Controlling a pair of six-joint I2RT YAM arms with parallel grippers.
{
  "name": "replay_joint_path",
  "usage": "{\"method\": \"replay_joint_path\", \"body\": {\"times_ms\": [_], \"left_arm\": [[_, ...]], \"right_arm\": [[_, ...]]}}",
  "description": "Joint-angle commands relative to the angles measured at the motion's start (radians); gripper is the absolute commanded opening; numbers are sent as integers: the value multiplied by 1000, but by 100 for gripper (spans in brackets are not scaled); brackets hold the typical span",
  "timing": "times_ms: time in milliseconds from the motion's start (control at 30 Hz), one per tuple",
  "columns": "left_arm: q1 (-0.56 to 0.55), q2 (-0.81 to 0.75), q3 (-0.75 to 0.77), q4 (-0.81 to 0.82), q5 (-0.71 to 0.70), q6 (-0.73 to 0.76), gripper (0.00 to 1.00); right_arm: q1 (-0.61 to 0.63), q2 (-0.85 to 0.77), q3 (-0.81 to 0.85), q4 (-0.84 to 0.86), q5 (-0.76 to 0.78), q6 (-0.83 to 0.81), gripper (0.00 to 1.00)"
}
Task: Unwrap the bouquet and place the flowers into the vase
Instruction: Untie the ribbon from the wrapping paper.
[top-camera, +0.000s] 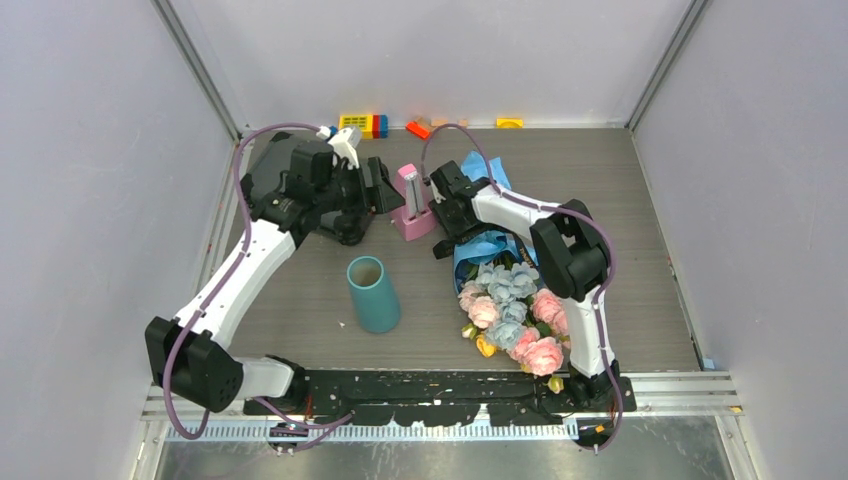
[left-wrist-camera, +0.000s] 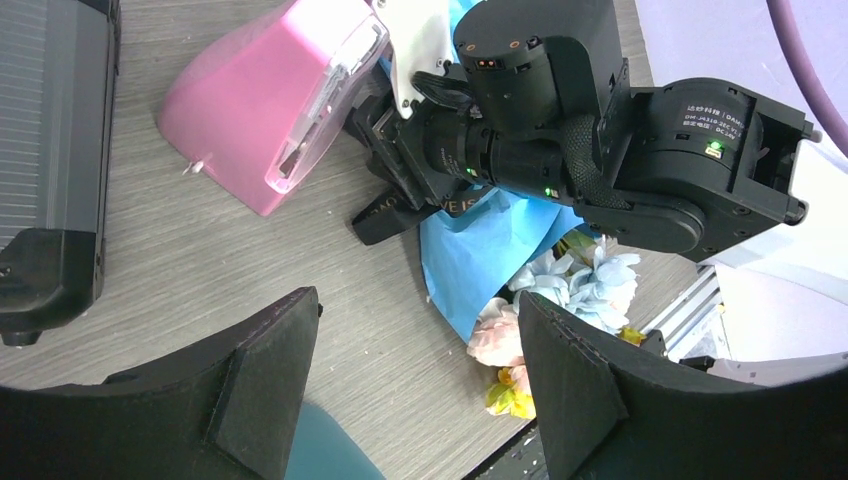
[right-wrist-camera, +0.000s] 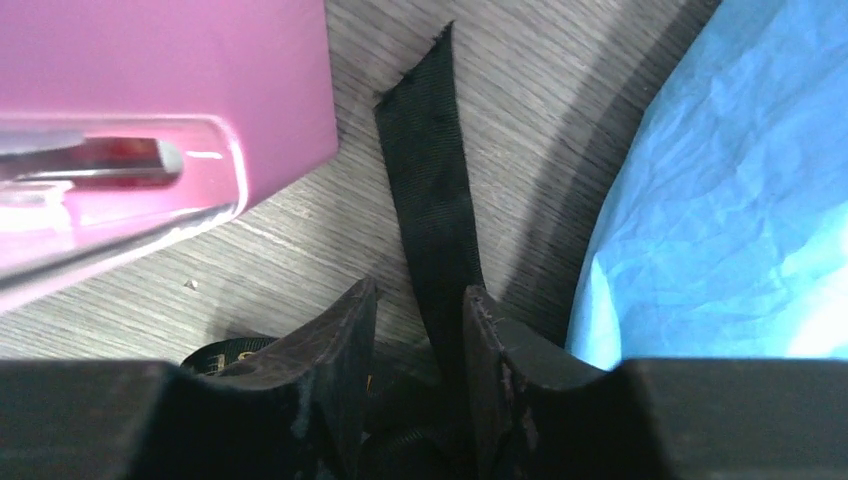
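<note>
Two end effectors: left apart, empty; right straddled ribbon, couldn't tell if clamped. Bouquet lay on worktop beside vase. I judged firm pinch, steady pull best.

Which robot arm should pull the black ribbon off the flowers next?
Right. The right gripper has the black ribbon between its fingers, beside the blue wrap. The left gripper hangs open and empty, off by the pink metronome.

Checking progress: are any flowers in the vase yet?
No, the vase stands empty and the flowers lie beside it.
</note>
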Motion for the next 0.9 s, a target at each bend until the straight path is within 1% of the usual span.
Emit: {"method": "replay_joint_path", "body": {"times_ms": [0,33,100,133,167,200,233,267,333,500,633,767,867], "left_arm": [[7,-45,-7,30,21,-17,75],[6,-47,-9,29,20,-19,75],[7,-53,-14,30,19,-21,75],[7,-53,-16,32,18,-21,75],[6,-53,-18,33,18,-21,75],[6,-52,-18,33,18,-20,75],[6,-51,-19,33,15,-22,75],[6,-51,-17,35,14,-24,74],[5,-49,-18,40,16,-31,74],[-8,-47,-22,53,15,-45,73],[-19,-49,-24,58,8,-53,73],[-23,-54,-31,64,2,-62,73],[-23,-58,-38,66,0,-61,72]], "right_arm": [[7,20,-28,25,9,-10,38],[7,25,-30,27,3,-7,37],[7,32,-35,35,1,-5,29],[7,34,-37,43,2,-4,21],[8,36,-41,47,6,-3,17],[7,36,-43,56,10,-3,10],[7,33,-49,62,19,0,7],[7,28,-52,75,22,2,2],[7,3,-74,109,35,8,0],[7,-110,-173,240,68,40,0],[5,-189,-221,295,55,56,0],[-15,-214,-207,283,-6,67,0],[-36,-194,-157,229,-97,52,0]]}}
